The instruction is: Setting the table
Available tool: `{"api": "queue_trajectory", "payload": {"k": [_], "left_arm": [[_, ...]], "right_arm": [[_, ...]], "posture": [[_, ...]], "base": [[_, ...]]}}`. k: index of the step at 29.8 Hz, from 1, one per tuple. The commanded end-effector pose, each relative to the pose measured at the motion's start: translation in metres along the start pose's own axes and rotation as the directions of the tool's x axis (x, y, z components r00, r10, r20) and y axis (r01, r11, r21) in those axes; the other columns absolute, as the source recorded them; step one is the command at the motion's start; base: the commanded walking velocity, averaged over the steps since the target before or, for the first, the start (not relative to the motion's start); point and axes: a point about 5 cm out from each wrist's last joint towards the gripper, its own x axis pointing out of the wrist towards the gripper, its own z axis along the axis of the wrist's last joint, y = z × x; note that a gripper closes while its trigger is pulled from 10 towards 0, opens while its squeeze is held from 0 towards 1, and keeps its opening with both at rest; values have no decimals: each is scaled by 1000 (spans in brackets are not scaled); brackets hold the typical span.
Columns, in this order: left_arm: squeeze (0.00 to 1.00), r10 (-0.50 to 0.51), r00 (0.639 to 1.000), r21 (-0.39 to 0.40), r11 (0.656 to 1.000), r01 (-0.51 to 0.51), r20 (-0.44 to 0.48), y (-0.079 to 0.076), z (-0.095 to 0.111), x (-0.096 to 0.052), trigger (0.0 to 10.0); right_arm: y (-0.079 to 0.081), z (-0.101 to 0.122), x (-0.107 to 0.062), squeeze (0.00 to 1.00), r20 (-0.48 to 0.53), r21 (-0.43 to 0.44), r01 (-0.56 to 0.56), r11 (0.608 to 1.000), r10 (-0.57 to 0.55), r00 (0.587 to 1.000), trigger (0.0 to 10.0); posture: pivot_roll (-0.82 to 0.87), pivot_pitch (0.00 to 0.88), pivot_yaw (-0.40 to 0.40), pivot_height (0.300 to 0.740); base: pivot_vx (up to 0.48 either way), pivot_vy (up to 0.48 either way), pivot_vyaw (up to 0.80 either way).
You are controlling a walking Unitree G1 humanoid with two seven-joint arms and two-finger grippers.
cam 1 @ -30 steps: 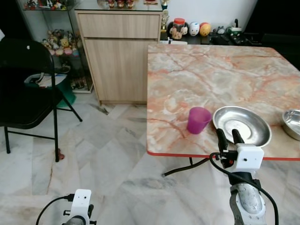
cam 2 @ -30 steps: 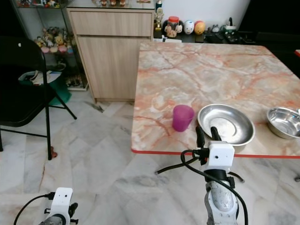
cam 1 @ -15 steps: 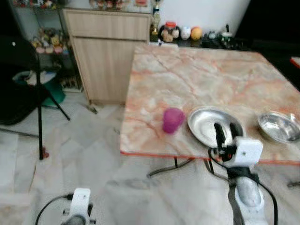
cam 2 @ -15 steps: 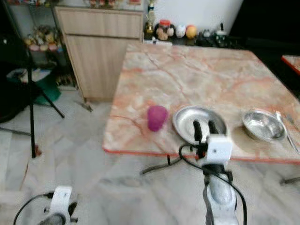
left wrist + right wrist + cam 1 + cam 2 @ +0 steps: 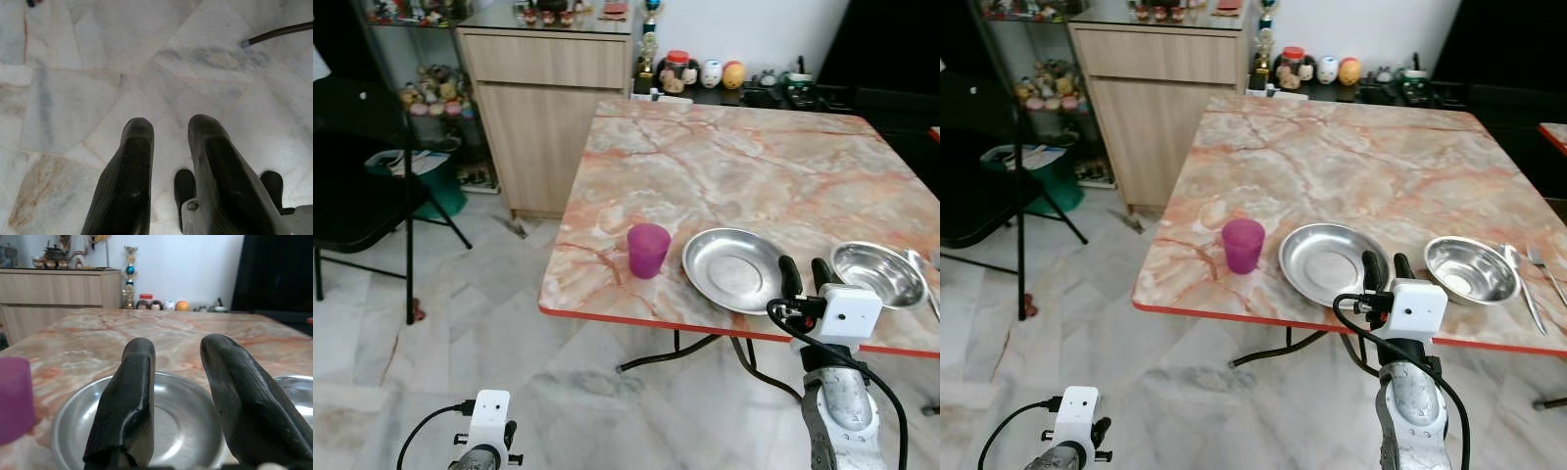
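1. Way over on our left, our left gripper [image 5: 168, 161] hangs down by the pale marble floor [image 5: 88, 73], fingers slightly parted and holding nothing. It's just parked there, out of the way.
2. On the orange-veined marble surface [image 5: 1351, 147], the small purple plastic cup [image 5: 1243, 245] stands upright near the front edge, just beside the plate but not touching it. Looks like a drink spot for one place setting.
3. Next is the wide shallow steel plate [image 5: 1330, 262], sitting flat and empty near the front edge, easy to reach.
4. Our right gripper [image 5: 1383, 272] is raised at the surface's edge, fingers spread and empty, pointing level forward, well above the plate. We'd guess that's the next grab.
5. Further right is the round steel bowl [image 5: 1470, 270], close to the plate, then a metal spoon [image 5: 1520, 282] and fork [image 5: 1547, 272] lying side by side near the right edge, probably waiting to be laid out.
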Motion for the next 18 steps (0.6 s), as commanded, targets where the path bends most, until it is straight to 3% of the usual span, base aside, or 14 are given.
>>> {"api": "queue_trajectory", "payload": {"k": [1, 18], "left_arm": [[0, 14, 1000, -14, 1000, -14, 5, 4, 1, 0, 10000], [0, -10, 1000, -9, 1000, 10, -5, 0, -1, 0, 10000]], "right_arm": [[-5, -2, 2, 0, -19, 23, 36, 999, -35, 999, 10000], [-11, -2, 7, 0, -34, 56, 93, 994, -92, 995, 10000]], "posture": [[47, 0, -66, 724], [48, 0, -67, 724]], "base": [[0, 0, 0], [0, 0, -46]]}}
